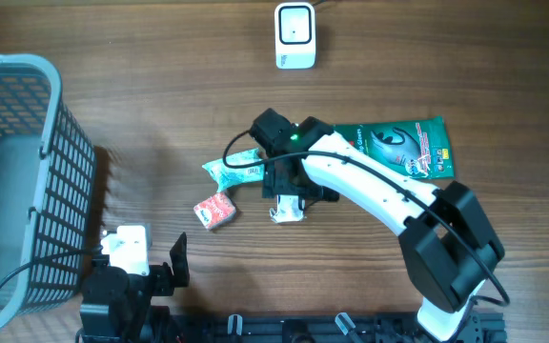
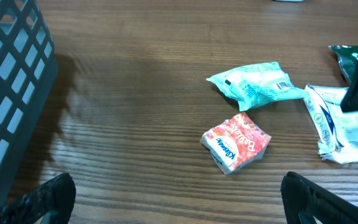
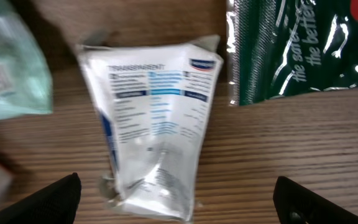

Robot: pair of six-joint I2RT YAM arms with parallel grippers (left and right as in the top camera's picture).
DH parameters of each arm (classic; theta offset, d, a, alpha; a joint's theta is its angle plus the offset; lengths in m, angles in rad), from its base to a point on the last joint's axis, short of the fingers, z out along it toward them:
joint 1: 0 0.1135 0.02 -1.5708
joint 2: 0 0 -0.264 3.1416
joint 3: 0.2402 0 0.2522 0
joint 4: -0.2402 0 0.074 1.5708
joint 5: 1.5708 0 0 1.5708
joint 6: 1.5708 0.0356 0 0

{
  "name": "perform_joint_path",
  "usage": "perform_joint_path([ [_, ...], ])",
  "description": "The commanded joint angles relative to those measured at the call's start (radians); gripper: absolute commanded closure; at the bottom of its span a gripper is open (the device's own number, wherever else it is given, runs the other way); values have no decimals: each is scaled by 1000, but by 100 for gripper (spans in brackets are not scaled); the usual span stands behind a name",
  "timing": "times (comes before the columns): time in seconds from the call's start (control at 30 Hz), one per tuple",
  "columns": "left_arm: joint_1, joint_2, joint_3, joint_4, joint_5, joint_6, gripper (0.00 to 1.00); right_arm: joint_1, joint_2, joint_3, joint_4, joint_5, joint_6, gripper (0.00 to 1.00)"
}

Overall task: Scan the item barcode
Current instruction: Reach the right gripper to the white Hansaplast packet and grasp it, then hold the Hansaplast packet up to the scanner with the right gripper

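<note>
— Surface?
— Wood-grain table (image 1: 160, 95).
— Resting on it?
— Grey basket (image 1: 65, 181) at left, white scanner (image 1: 294, 36), green packet (image 1: 417, 148), mint packet (image 2: 257, 84), red tissue pack (image 1: 214, 211), white pouch (image 3: 154, 118).

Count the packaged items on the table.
4: a mint packet near the centre, a red pack just below it, a white pouch under the right arm, a green pack beside that pouch. The arm may hide more.

The white packet (image 3: 154, 118) says "TRANSPARENT" at the top, the green packet (image 3: 303, 50) has the words "the better", and the small red pack (image 2: 236, 142) says "Kleenex"
</note>
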Motion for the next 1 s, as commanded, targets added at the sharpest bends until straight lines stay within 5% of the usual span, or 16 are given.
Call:
perform_joint_path([
  [0.0, 3, -2, -3, 4, 1, -6, 0, 22, 16, 14, 23, -8, -15, 0],
  [0.3, 3, -2, -3, 4, 1, -6, 0, 41, 207, 14, 39, -4, -15, 5],
  [0.33, 3, -2, -3, 4, 1, -6, 0, 41, 207, 14, 37, -4, -15, 11],
  [0.4, 3, -2, -3, 4, 1, -6, 0, 41, 206, 14, 25, -3, -15, 39],
  [0.5, 3, -2, -3, 4, 1, -6, 0, 41, 206, 14, -18, 46, -19, 61],
  [0.97, 3, -2, -3, 5, 1, -6, 0, 63, 191, 497, -562, 784, -125, 61],
])
